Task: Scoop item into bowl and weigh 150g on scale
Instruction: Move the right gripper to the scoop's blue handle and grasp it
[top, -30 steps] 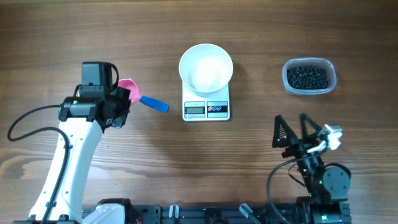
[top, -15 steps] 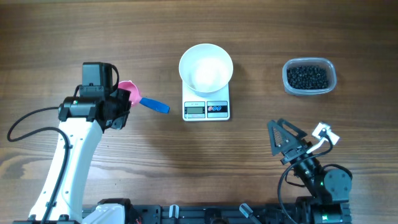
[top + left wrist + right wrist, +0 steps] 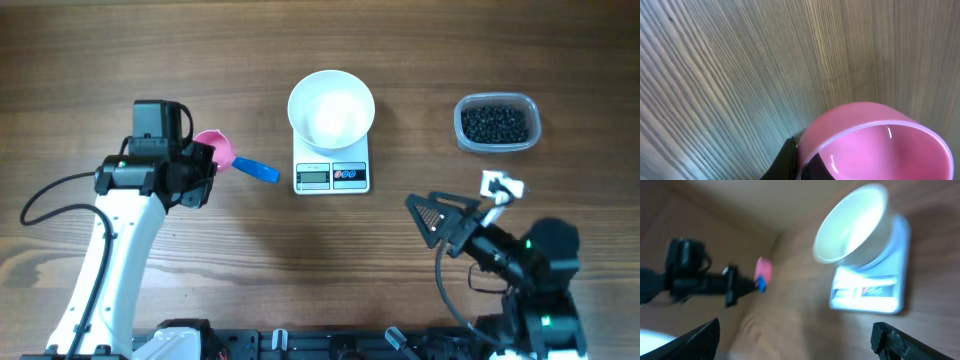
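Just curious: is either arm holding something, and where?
Left fingers pinch the pink scoop at its cup end; blue handle free. Right fingers empty.

Open table (image 3: 415,120) lies between the scale (image 3: 332,160) and the clear tub (image 3: 498,97).

A pink scoop (image 3: 213,150) is held at the left end effector (image 3: 208,160), its blue handle (image 3: 258,170) pointing away from it; a clear plastic tub (image 3: 458,125) lies well beyond the right end effector (image 3: 422,218); both above a wooden desk (image 3: 300,260).
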